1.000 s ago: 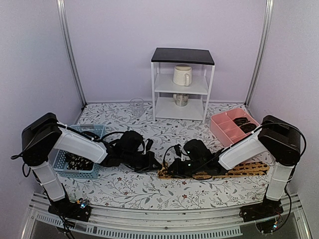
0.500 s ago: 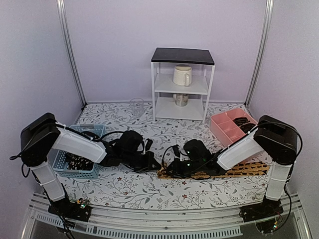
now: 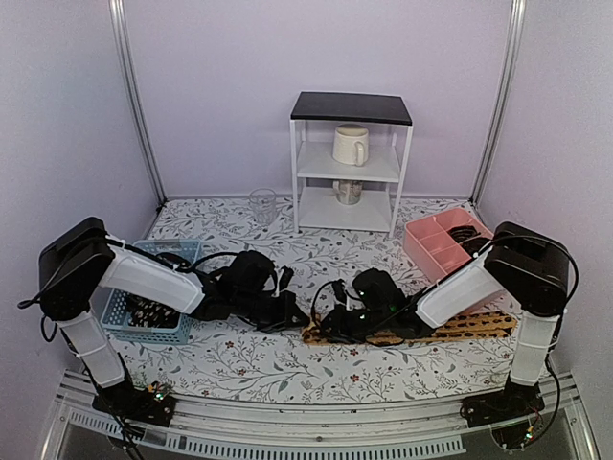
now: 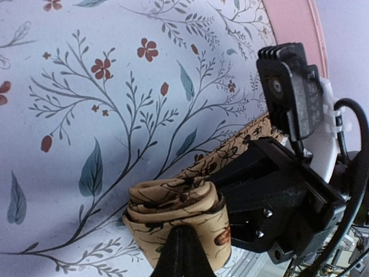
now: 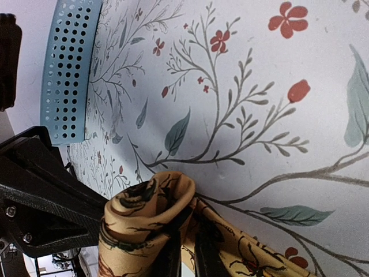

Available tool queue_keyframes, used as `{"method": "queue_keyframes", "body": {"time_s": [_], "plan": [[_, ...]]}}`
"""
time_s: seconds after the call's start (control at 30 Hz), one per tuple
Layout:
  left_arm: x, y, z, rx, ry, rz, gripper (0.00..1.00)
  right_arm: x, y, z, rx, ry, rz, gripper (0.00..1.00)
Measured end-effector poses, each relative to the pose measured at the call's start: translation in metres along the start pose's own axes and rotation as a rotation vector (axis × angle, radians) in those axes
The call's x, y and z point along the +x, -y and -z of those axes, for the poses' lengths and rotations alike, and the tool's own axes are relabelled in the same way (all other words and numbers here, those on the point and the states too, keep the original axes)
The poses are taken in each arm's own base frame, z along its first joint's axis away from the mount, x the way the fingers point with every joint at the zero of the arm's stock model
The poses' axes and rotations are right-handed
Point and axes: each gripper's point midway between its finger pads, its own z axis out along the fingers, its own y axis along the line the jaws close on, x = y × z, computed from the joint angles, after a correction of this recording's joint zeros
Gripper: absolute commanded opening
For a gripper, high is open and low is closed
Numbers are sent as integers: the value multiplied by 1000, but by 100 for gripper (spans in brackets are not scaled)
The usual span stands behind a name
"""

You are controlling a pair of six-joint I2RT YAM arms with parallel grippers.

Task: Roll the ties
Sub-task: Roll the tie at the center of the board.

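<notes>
The right gripper lies low on the table, well right of the basket. Its jaws are almost shut on the rolled end of the tan tie. The left gripper meets it from the basket's side, its tip at the same roll. The rest of the tie lies flat and runs away from the basket toward the right table edge. Dark specked ties lie inside the basket. A tray sits far right of the basket and a little farther back. A shelf holding a mug stands behind and to the right of the basket, with a glass between the two.

In the left wrist view, the left fingers are pressed fully together into one dark wedge. Its tip rests against the front of the tie roll, but whether any cloth is pinched between the fingers cannot be told. The roll shows a few flattened turns, printed side out. The right gripper's black body reaches into it from the right.

In the right wrist view, the right fingers stand a narrow slit apart, with tie cloth wrapped over them and caught between them. The basket's perforated wall shows at upper left. The left gripper's black frame sits between that wall and the roll.
</notes>
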Motion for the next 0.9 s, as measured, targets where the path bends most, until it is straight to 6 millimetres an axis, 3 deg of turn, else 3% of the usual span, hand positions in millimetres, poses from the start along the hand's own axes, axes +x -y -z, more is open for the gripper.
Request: {"method": "queue_keyframes", "body": {"time_s": [0.57, 0.7, 0.9], "plan": [[-6, 12, 0, 27, 7, -13, 0, -4, 13, 23, 88, 51, 10, 14], [-8, 17, -3, 38, 2, -20, 0, -8, 11, 36, 112, 80, 15, 20], [-7, 19, -8, 39, -9, -26, 0, -21, -5, 57, 91, 143, 24, 40]]}}
